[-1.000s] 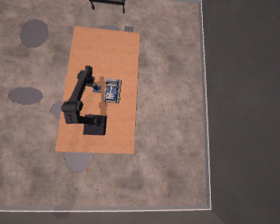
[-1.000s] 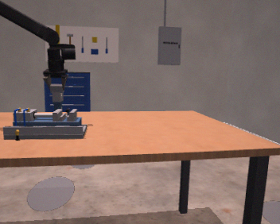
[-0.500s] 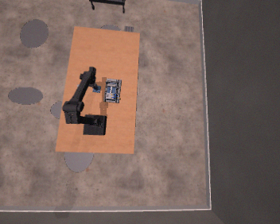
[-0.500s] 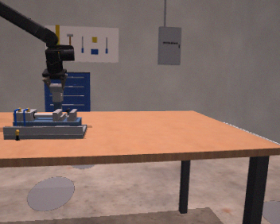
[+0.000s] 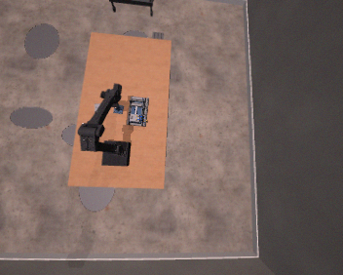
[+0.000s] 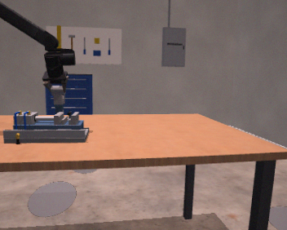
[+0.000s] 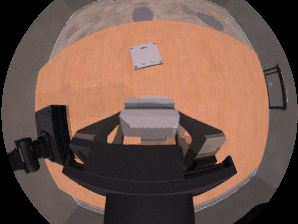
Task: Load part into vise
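Observation:
The grey part point(image 6: 59, 93) point(image 7: 150, 121) is between the fingers of my gripper point(image 6: 58, 90) point(image 7: 149, 113), which is shut on it. A stepped edge shows along its far side in the wrist view; I cannot tell for certain which way the slot faces. The blue tool cabinet point(image 5: 119, 110) point(image 6: 59, 109) stands behind the part in the exterior view; the wrist view does not show it. The infeed plate point(image 5: 96, 106) point(image 7: 146, 56) is bare. The vise point(image 5: 138, 111) point(image 6: 47, 125) is open, its fixed jaw point(image 6: 75, 118) apart from the moving jaw point(image 6: 59, 118). Nothing visible lies between them.
The air cylinder point(image 6: 27, 118) is at the vise's end away from the jaws. The arm's black base point(image 5: 116, 154) stands on the table point(image 5: 130, 63) near the vise. A grey rail point(image 6: 47, 135) runs along the vise's side. The vise is not clearly visible in the wrist view.

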Controlling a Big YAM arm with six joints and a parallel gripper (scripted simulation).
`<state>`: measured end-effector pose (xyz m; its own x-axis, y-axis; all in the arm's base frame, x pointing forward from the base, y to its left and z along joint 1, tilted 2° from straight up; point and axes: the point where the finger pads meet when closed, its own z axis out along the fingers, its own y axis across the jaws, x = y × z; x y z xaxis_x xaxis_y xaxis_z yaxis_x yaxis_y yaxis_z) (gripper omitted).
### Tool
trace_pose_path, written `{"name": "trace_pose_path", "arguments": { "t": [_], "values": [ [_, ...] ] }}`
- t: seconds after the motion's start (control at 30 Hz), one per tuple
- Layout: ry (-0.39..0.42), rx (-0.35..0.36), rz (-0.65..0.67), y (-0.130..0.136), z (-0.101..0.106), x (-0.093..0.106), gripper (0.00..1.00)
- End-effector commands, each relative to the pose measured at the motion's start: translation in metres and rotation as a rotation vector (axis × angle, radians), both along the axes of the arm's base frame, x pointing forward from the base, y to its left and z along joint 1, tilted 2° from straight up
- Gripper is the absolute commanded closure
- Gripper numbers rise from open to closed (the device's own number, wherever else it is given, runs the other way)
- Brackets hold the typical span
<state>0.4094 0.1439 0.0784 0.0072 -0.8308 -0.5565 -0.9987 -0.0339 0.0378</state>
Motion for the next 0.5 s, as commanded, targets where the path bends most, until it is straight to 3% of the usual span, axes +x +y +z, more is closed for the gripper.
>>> {"name": "trace_pose_path", "arguments": {
  "t": [0.0,0.07,0.2,0.33,0.47],
  "values": [
    [-0.058,0.026,0.004,-0.002,0.02,0.025,1.0],
    [-0.08,0.047,0.004,-0.002,0.021,0.029,1.0],
    [-0.016,0.078,0.001,-0.004,0.0,0.008,1.0],
    [-0.052,0.112,0.002,-0.004,0.013,0.016,1.0],
    [-0.015,0.137,-0.001,-0.004,0.001,0.009,1.0]
  ]
}}
